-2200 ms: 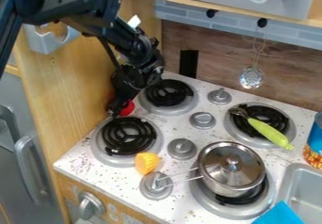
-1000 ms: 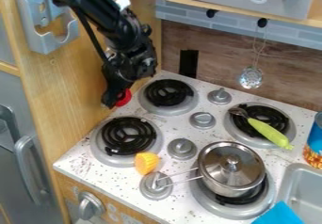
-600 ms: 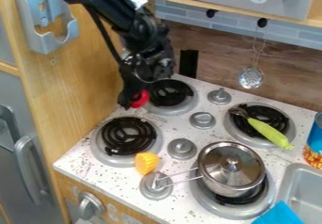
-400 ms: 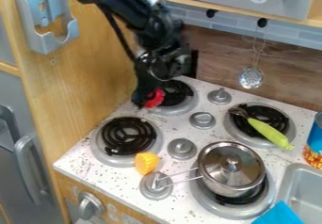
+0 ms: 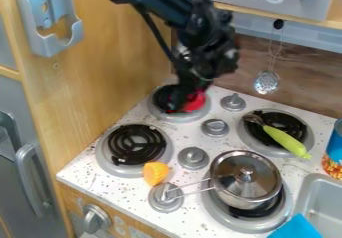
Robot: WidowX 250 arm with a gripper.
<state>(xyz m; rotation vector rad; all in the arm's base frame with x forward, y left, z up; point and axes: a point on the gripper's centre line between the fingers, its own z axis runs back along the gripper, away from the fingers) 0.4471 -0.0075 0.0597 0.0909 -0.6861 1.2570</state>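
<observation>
Camera view: the gripper (image 5: 179,103) grips a red object (image 5: 195,102), up and to the left of the lidded pot (image 5: 242,196), whose wire handle (image 5: 199,191) points left.

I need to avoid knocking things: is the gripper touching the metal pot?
Apart. In the camera view, the gripper is over the back left burner, and speckled stovetop shows between it and the metal pot.
</observation>
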